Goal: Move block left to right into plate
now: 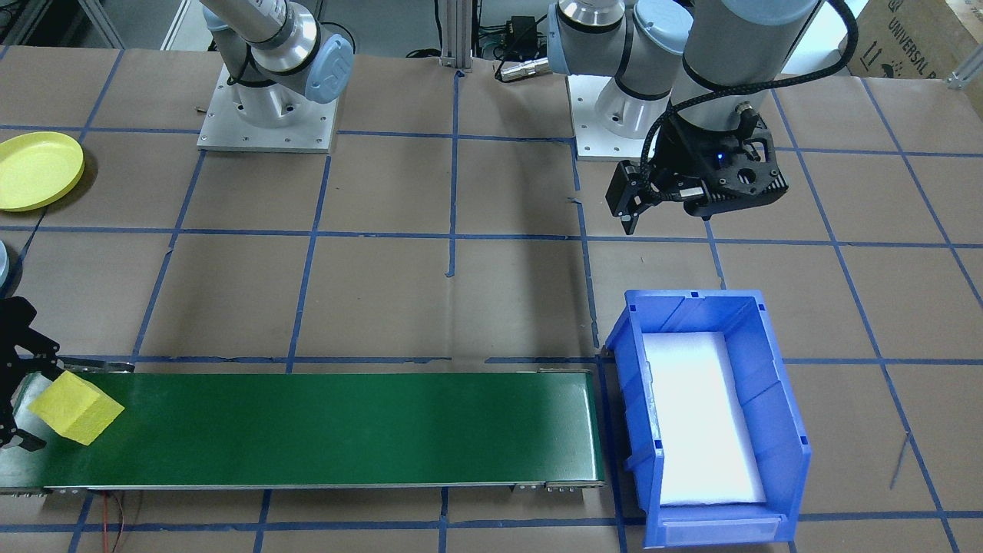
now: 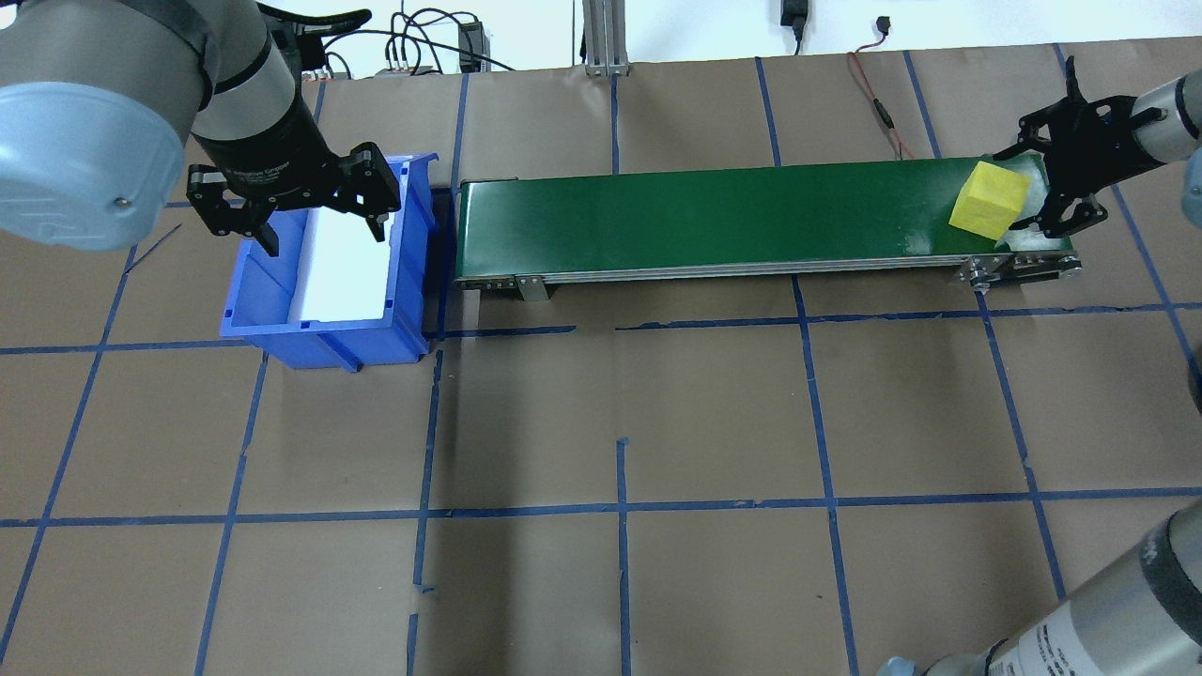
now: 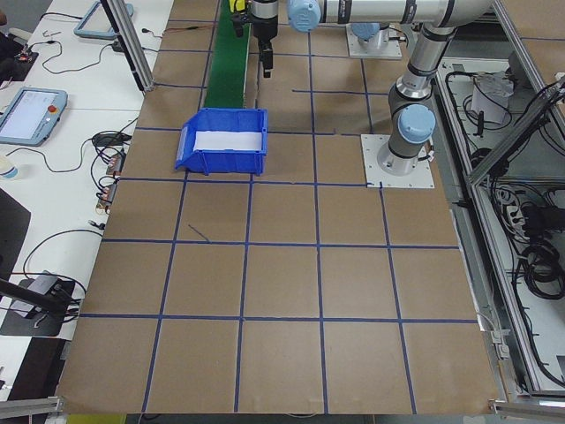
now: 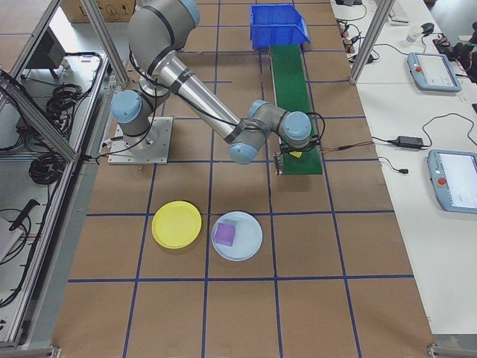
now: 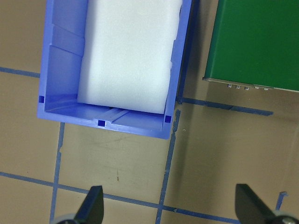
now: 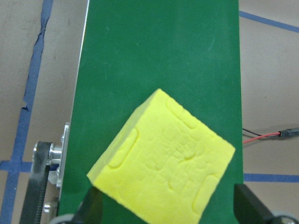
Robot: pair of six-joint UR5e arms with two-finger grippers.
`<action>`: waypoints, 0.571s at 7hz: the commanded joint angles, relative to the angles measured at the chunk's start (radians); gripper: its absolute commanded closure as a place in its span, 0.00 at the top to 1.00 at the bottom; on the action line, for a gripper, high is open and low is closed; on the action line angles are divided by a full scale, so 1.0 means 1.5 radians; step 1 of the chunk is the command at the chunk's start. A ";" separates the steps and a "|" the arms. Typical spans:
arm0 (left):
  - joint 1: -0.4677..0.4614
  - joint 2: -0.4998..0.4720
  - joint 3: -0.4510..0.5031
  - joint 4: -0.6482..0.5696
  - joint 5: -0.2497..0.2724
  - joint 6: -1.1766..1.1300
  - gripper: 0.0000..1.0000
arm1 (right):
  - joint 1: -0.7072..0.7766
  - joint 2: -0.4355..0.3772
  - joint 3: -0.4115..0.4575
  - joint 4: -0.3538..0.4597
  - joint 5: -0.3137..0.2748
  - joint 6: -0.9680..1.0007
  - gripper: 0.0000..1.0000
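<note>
Yellow block [image 6: 163, 154] seemingly between right pincer [image 6: 170, 210] fingers

front and overhead views face oppositely, sharing the conveyor [image 1: 322, 426].

1. Both arms [image 1: 269, 31] are silver-grey tubes with pale blue caps [image 1: 330, 69] on the joints.
2. Each stands on a square white base plate [image 1: 265, 127] with small screws.
3. The grippers [image 1: 695, 184] are black; a braided black cable [image 1: 668, 115] runs alongside one wrist.
</note>
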 commanded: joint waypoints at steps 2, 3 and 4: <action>0.000 0.000 0.000 -0.001 0.000 0.001 1.00 | 0.000 -0.026 0.028 0.003 -0.012 0.051 1.00; 0.001 0.000 0.000 -0.001 0.000 0.001 1.00 | 0.000 -0.025 0.027 0.002 -0.012 0.051 1.00; 0.000 0.000 0.000 -0.001 0.000 0.000 1.00 | 0.000 -0.025 0.027 0.002 -0.012 0.052 1.00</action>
